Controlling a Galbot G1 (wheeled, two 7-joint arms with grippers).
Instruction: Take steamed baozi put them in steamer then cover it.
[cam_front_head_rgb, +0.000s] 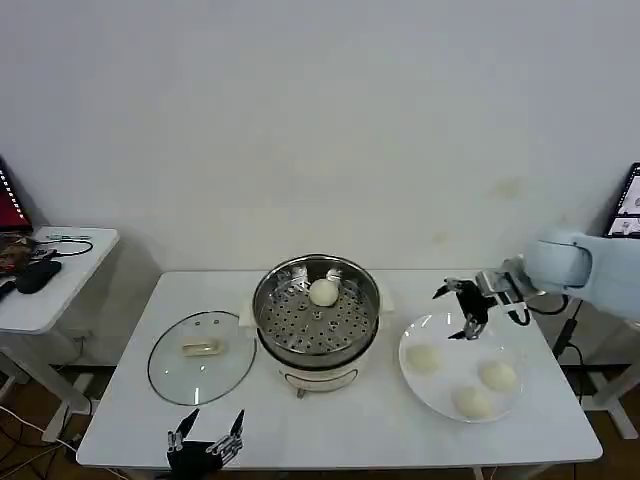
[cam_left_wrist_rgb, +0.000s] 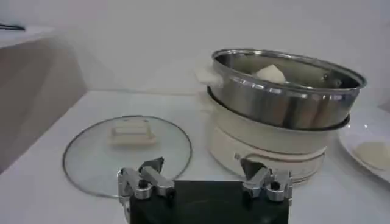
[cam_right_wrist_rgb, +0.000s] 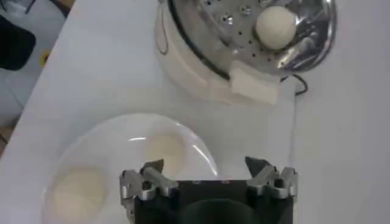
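Right tool (cam_front_head_rgb: 458, 310) open, empty, hanging over far rim of white plate (cam_front_head_rgb: 415, 383), at 3 o'clock from steamer (cam_front_head_rgb: 317, 318). Left tool (cam_front_head_rgb: 207, 436) parked at near edge of white surface (cam_front_head_rgb: 120, 400), at 6 o'clock from cover (cam_front_head_rgb: 201, 357), fingers spread, nothing held.

Head view: three baozi on plate (cam_front_head_rgb: 423, 358) (cam_front_head_rgb: 497, 375) (cam_front_head_rgb: 472, 401), a fourth (cam_front_head_rgb: 323, 292) on perforated steamer floor toward far side. Right wrist view: looking down past own spread fingers (cam_right_wrist_rgb: 152, 167), two plate buns (cam_right_wrist_rgb: 164, 152) (cam_right_wrist_rgb: 78, 189) close below, steamer bun (cam_right_wrist_rgb: 275, 27) farther off. Left wrist view: side-on, shiny steel basket on cream pot base (cam_left_wrist_rgb: 268, 143), only bun top peeking over rim.

Baozi small, round, smooth, pale cream. Cover flat on surface, clear glass, cream bar handle up, at 9 o'clock from steamer, just beside it.
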